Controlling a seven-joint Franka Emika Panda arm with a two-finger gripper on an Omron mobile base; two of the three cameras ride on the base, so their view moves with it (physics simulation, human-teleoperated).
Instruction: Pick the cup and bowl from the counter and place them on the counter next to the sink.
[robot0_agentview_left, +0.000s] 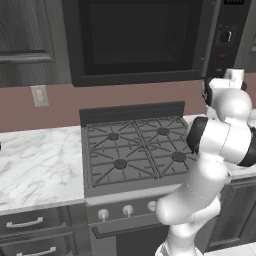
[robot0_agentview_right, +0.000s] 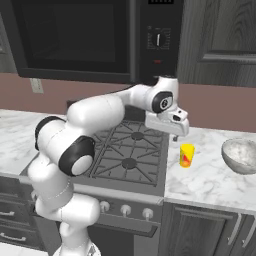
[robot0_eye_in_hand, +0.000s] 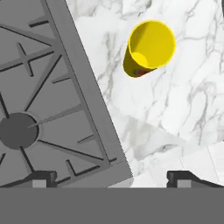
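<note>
The yellow cup (robot0_agentview_right: 186, 155) stands upright on the marble counter (robot0_agentview_right: 210, 182) just right of the stove. In the hand view the cup (robot0_eye_in_hand: 148, 48) lies toward the top, its mouth facing the camera. The speckled grey-white bowl (robot0_agentview_right: 241, 156) rests on the same counter, further right. My gripper (robot0_agentview_right: 175, 136) hovers over the stove's right edge, a little above and to the left of the cup. Its fingertips (robot0_eye_in_hand: 41, 178) stand wide apart, and my gripper (robot0_eye_in_hand: 111, 179) is open with nothing between them. The sink is out of view.
The black gas stove (robot0_agentview_right: 127, 150) with raised grates lies under and left of the hand. A dark microwave (robot0_agentview_right: 85, 37) hangs above it. More marble counter (robot0_agentview_left: 35, 165) stretches left of the stove. Dark cabinets (robot0_agentview_right: 220, 30) fill the upper right.
</note>
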